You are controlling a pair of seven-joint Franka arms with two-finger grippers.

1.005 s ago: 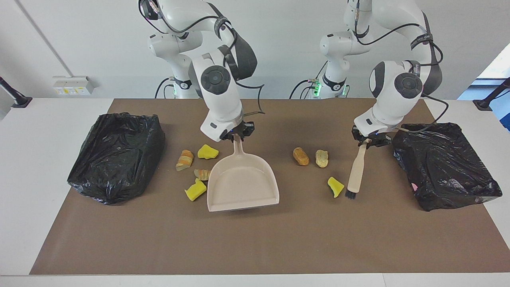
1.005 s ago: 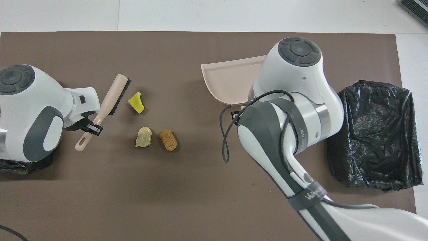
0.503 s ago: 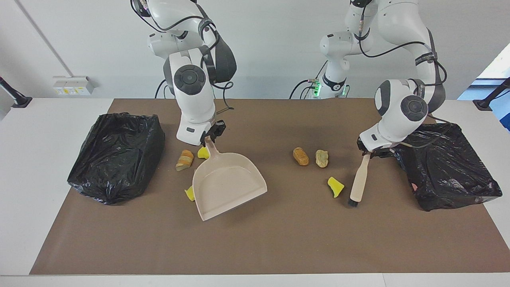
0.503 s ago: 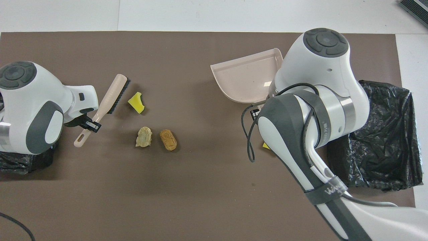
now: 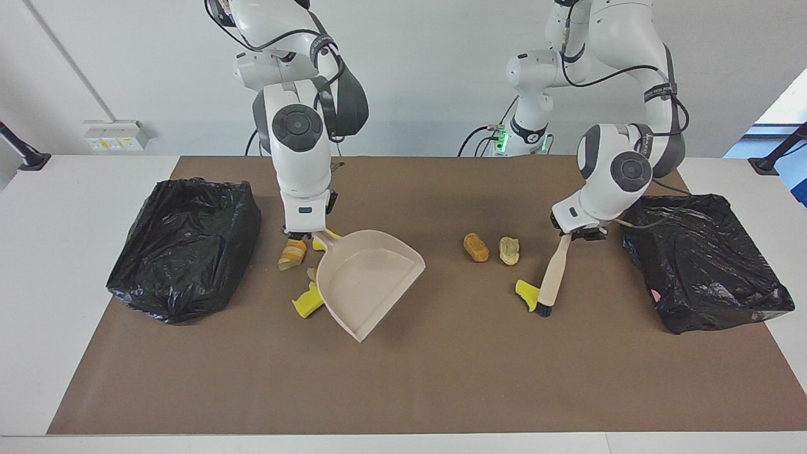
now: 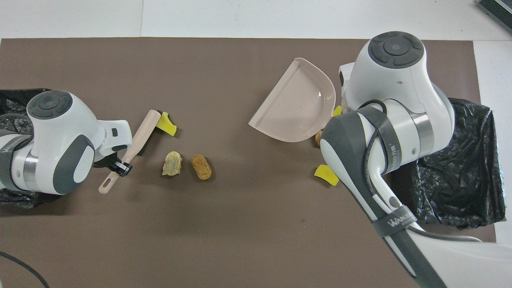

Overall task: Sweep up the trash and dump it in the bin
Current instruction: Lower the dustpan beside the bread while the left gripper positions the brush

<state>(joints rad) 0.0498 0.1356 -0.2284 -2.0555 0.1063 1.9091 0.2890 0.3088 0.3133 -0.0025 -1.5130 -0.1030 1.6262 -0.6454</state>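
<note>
On the brown table (image 5: 441, 378), the right gripper (image 5: 313, 236), clamped on the dustpan (image 5: 369, 277), had swung its mouth toward the brush (image 5: 553, 277), which the left gripper (image 5: 577, 232), clamped on its handle, pressed against a yellow trash lump (image 5: 524, 291); sweeping looked underway, the pan empty.

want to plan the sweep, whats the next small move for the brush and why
Probably drag the brush toward the dustpan. Its bristles already touch the yellow sponge chunk, and the empty pan's open edge faces that way across bare mat.
</note>
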